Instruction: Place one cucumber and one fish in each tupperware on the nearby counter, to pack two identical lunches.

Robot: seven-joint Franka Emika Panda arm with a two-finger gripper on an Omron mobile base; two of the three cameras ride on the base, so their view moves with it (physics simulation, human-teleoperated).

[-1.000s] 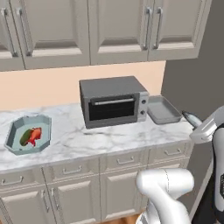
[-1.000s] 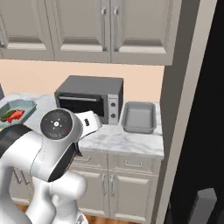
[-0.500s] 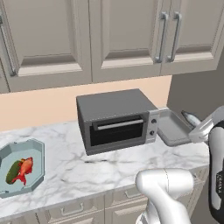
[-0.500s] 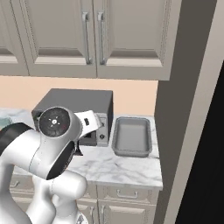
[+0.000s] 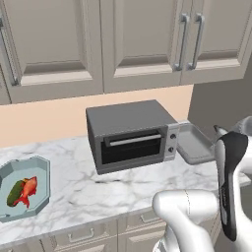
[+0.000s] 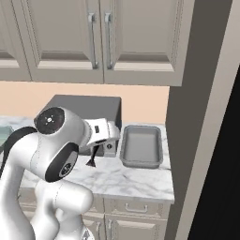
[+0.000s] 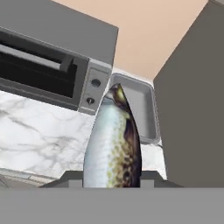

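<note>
Item: silvery fish (image 7: 113, 140), clamped in your gripper (image 6: 95, 157), carried above the counter (image 6: 126, 178) w/ its nose aimed at the grey tray tupperware (image 6: 140, 145) right of the toaster oven (image 5: 130, 135). Step in hand: transit to tray; teal tupperware (image 5: 42, 170) at far left already holds the red fish (image 5: 27, 189) + a cucumber (image 5: 15, 191). Next you need to get over the tray's open floor, go low, then release.
</note>
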